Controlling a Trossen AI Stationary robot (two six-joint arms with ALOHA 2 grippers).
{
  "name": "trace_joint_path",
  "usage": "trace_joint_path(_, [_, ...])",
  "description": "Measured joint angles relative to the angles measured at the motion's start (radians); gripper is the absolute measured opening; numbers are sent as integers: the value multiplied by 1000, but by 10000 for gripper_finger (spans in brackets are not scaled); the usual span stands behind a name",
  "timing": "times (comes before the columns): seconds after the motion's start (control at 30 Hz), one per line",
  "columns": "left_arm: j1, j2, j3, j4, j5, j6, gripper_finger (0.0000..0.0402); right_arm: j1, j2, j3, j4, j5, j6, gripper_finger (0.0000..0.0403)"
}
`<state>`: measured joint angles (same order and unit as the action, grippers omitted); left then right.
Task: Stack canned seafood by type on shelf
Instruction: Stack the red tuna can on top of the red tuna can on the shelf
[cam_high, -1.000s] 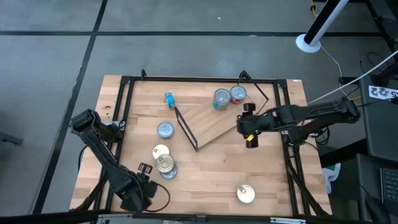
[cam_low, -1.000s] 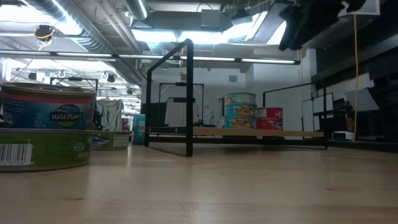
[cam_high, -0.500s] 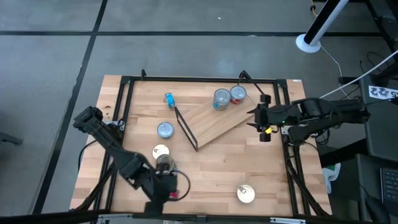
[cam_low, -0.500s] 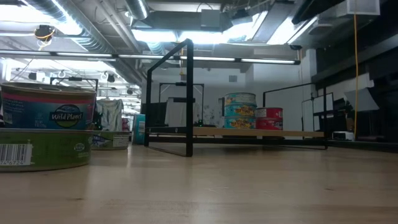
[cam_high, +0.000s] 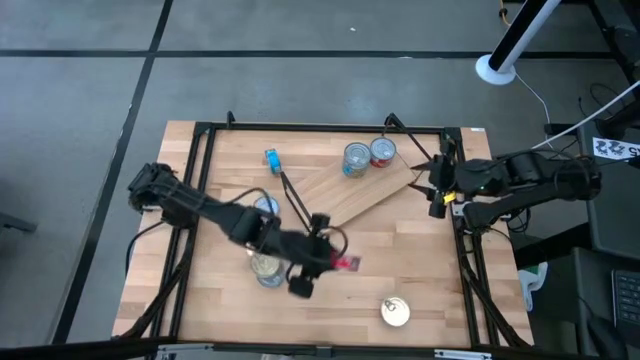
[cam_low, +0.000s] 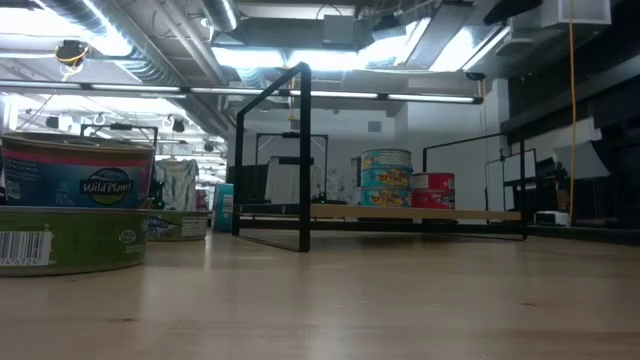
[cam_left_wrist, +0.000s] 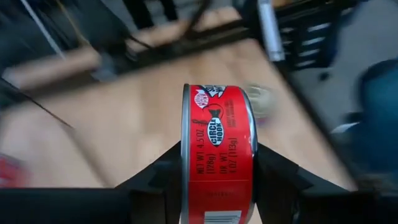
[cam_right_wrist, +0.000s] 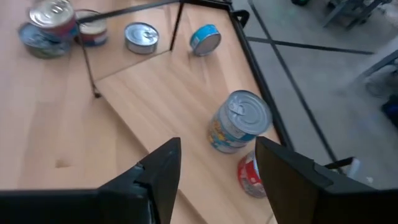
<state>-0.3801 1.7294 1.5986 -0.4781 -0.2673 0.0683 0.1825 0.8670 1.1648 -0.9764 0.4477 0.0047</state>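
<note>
a red tin (cam_left_wrist: 217, 155) is clamped on edge between the fingers of the left gripper (cam_high: 340, 264), above the table's middle. the right gripper (cam_high: 437, 196) is held with fingers apart and empty by the shelf (cam_high: 350, 200), where a blue stack (cam_high: 356, 158) and another red tin (cam_high: 382, 151) are placed.

I see shiny metal lids on the tins (cam_high: 395, 312), a glossy red tin (cam_left_wrist: 217, 155), matt light-wood tabletop (cam_high: 420, 270) and shelf (cam_high: 350, 197).
</note>
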Motion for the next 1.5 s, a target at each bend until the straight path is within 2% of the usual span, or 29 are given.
trace_joint_path(0.17, [91,0,0,79,-97,279,145,0,-1,0,9,-38,15,205])
trace_joint_path(0.33, [155,0,0,110,-99,399,148,0,32,0,27,-57,14,205])
trace_joint_path(0.43, [182,0,0,110,-98,402,147,0,59,0,77,-58,-3,205])
trace_joint_path(0.73, [243,0,0,121,-101,360,150,0,169,0,209,-119,-220,205])
trace_joint_path(1.07, [263,0,0,123,-105,358,151,0,276,0,311,-127,-232,205])
trace_joint_path(1.5, [263,0,0,123,-103,332,152,0,320,0,346,-100,-253,205])
